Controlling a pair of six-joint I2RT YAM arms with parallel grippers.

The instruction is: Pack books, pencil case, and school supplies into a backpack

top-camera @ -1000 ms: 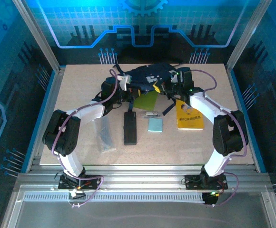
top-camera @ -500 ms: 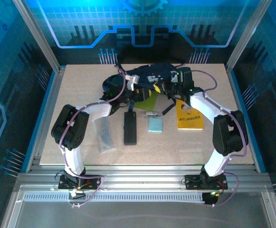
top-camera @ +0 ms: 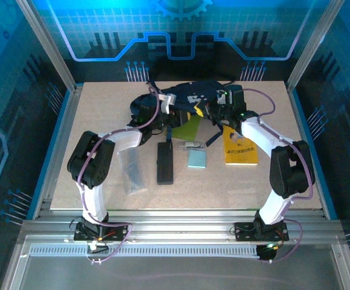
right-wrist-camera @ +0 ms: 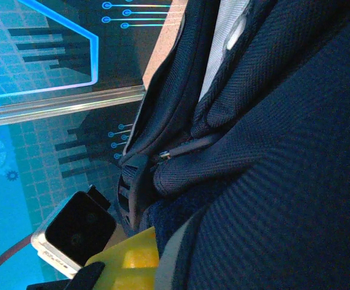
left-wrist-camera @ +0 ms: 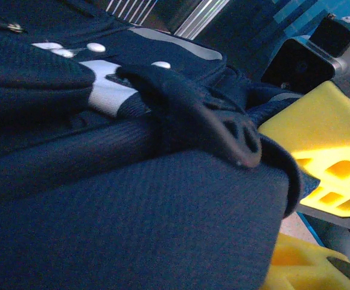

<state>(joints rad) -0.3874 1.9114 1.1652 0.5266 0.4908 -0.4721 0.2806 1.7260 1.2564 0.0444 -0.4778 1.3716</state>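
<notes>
The backpack (top-camera: 187, 96) sits at the far middle of the table, slumped and low. It is navy woven fabric with a coarse rib, white-grey patches (left-wrist-camera: 105, 90) and a dark webbing tab (left-wrist-camera: 211, 121) folded over its top. It looks soft and floppy, so it will probably sag shut unless an edge is held. The rim by the zipper pull (right-wrist-camera: 166, 155) looks like the sensible place to pinch it.

The left gripper (top-camera: 168, 115) is at the bag's left near edge. Its camera is pressed up against the cloth, and how wide its jaws stand cannot be told. The right gripper (top-camera: 206, 111) is at the right near edge with its jaws closed tight against the fabric. Whether a fold is caught between them cannot be made out.

The lime-green book (top-camera: 187, 128) pokes out just near of the bag between the two grippers, its far end hidden by the cloth. It looks thin, flat and probably slick, best taken by an edge.

The yellow-orange book (top-camera: 240, 147) lies flat to the right. The black pencil case (top-camera: 165, 162) lies near centre, matte, long and rigid-looking, easy to grip across its width. The translucent grey strip (top-camera: 131, 171) is on the left, likely light and slippery. The light-blue pad (top-camera: 196, 158) and the tiny clip (top-camera: 190, 144) sit just right of the case.
</notes>
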